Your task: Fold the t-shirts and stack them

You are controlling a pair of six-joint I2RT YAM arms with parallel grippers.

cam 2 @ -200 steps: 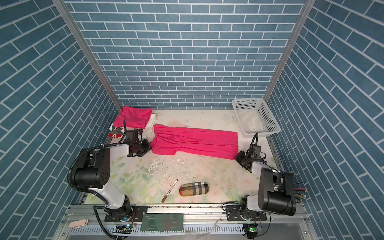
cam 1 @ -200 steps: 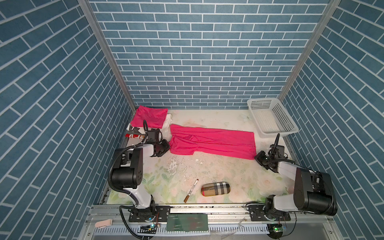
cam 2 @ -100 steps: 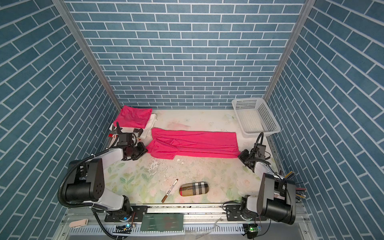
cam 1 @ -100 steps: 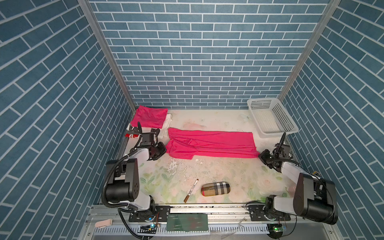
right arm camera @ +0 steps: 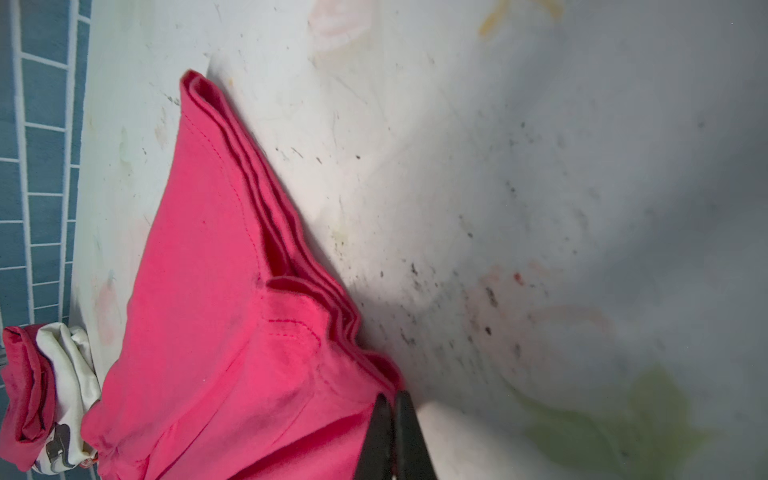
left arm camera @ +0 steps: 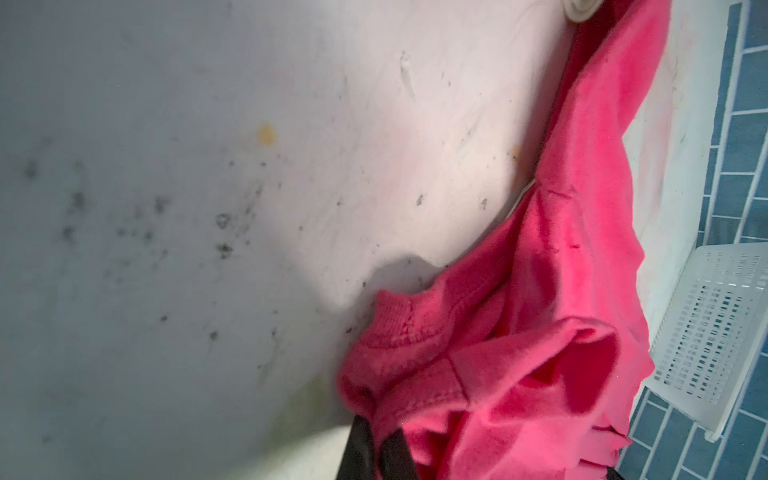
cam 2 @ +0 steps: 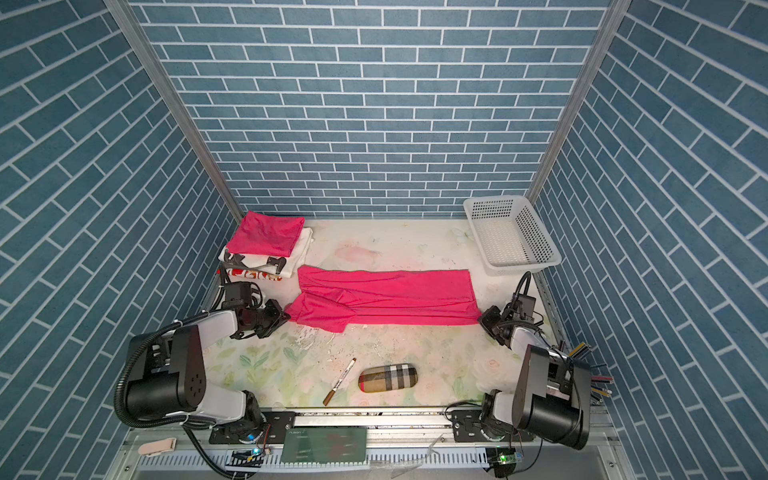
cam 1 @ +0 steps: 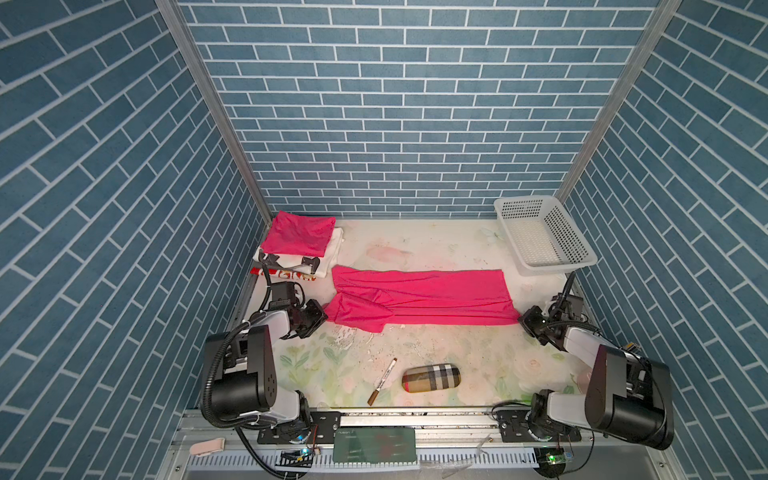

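Observation:
A bright pink t-shirt (cam 1: 419,301) (cam 2: 386,297) lies stretched lengthwise across the middle of the table, folded into a long band. My left gripper (cam 1: 323,316) (cam 2: 287,316) is shut on its left end, where the left wrist view shows the bunched collar and sleeve fabric (left arm camera: 478,365) pinched between the closed jaws (left arm camera: 376,432). My right gripper (cam 1: 521,321) (cam 2: 482,321) (right arm camera: 392,405) is shut on the near right corner, by the layered hem (right arm camera: 291,299). A second, folded pink t-shirt (cam 1: 299,233) (cam 2: 266,232) tops a pile at the back left.
White printed cloths (cam 1: 328,259) lie under the folded shirt. A white perforated basket (cam 1: 557,268) stands at the back right. A plaid beige case (cam 1: 430,377) and a brown marker (cam 1: 382,381) lie near the front edge. Blue brick walls close in three sides.
Both grippers have kept their hold. The left gripper has drawn the shirt's left end a little toward the front, and the shirt now lies straighter across the table.

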